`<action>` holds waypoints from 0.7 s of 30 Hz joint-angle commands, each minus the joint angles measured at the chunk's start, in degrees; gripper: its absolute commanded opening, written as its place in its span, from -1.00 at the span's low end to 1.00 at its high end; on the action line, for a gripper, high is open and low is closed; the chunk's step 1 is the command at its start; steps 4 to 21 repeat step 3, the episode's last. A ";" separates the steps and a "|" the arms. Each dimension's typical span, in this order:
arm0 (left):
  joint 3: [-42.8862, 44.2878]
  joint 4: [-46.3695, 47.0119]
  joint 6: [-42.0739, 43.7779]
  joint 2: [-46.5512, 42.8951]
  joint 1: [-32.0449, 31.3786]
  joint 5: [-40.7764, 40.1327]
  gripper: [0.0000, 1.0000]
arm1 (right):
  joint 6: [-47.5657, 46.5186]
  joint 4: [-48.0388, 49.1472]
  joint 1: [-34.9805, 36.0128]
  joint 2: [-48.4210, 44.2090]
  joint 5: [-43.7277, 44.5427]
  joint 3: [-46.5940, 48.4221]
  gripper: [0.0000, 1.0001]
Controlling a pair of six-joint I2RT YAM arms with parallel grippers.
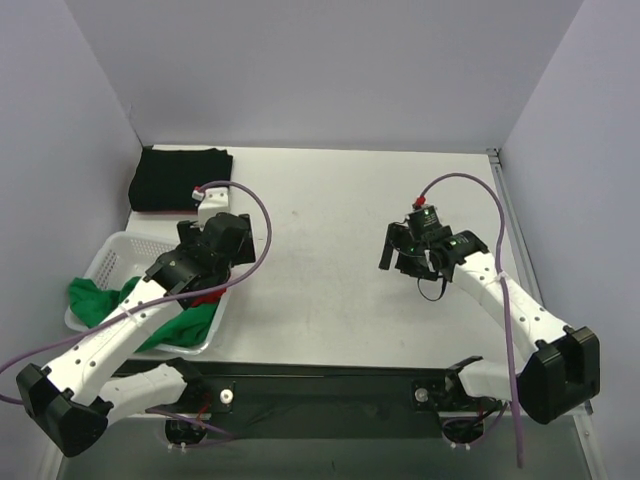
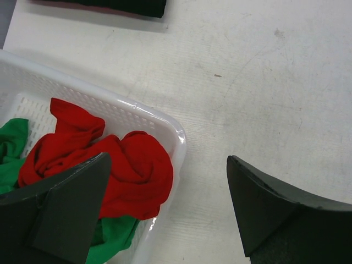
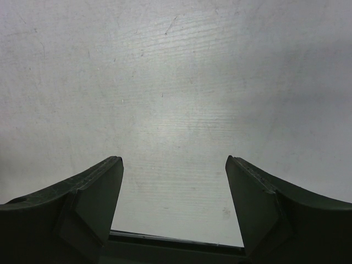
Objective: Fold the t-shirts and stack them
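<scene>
Left claw (image 2: 168, 181) hangs wide open above the crumpled red cotton t-shirt (image 2: 132, 165) in the white perforated plastic basket (image 2: 137, 110) by the bench's near-left edge (rumpled green tee (image 1: 90, 295) lies beside it). Right claw (image 3: 173, 165) gapes too, over the grey bench top (image 3: 176, 82). Folded black t-shirt (image 1: 180, 178) sits in the far-left corner.

Pale grey bench (image 1: 330, 260), scuffed and lightly scratched all over. At the far left corner I see a folded black tee (image 1: 185, 178) lying flat, with a reddish cloth edge (image 1: 133, 190) peeking from under it. At near left a white basket (image 1: 108, 252) sits on the bench, near the tee and not touching it. My right wrist view shows the same scratched surface.
</scene>
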 commanded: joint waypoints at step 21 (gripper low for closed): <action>0.13 -1.14 -2.23 -0.84 -0.19 -2.63 0.95 | 0.45 0.52 0.43 -0.82 1.67 -0.51 0.55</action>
